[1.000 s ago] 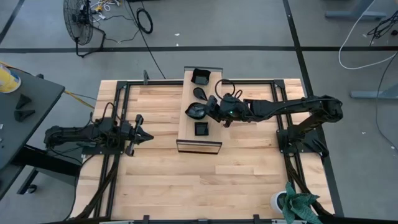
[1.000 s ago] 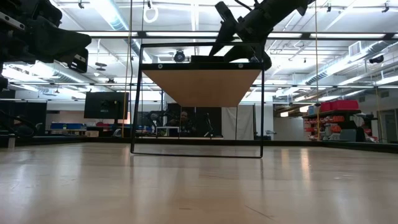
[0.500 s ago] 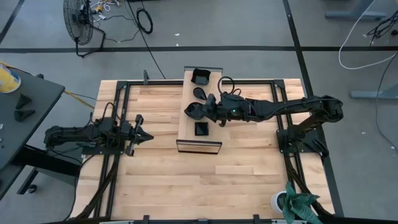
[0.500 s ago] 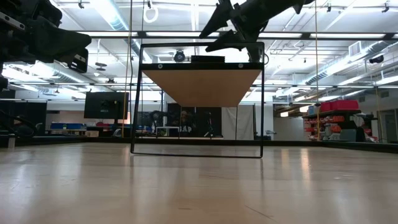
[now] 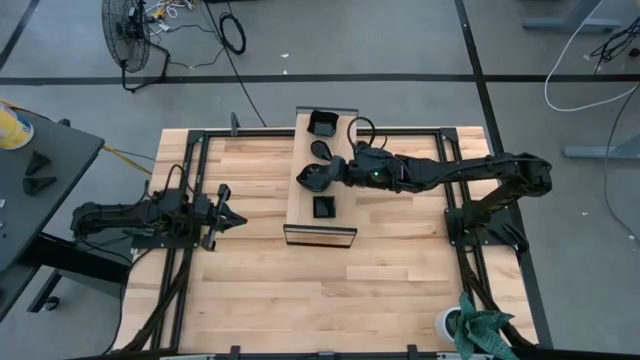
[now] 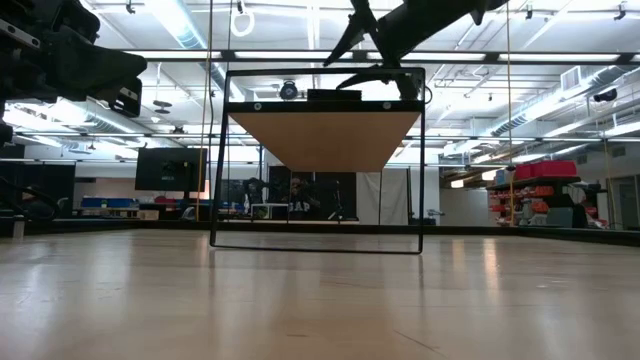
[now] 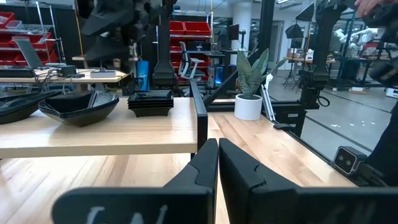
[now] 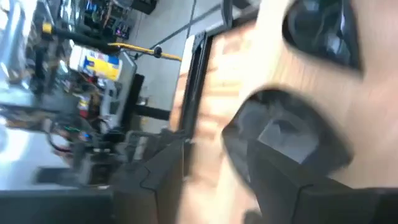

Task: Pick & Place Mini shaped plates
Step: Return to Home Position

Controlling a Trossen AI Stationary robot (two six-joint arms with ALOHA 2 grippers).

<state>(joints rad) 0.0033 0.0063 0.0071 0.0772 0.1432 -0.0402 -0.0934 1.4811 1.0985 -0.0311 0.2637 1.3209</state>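
High view — right gripper [image 5: 333,176], released, beside leaf plates [image 5: 312,179] at the board [image 5: 320,226] edge; left gripper [image 5: 238,219] clenched, well apart.

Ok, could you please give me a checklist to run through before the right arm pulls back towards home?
1. Right gripper jaws open, holding nothing: ok.
2. Leaf-shaped plate resting on the shelf: ok.
3. Gap between the right gripper and that plate: cannot tell; from above they nearly overlap.
4. Drop-shaped plate out from under the arm: ok.
5. Left gripper parked off to the left, jaws shut: ok.
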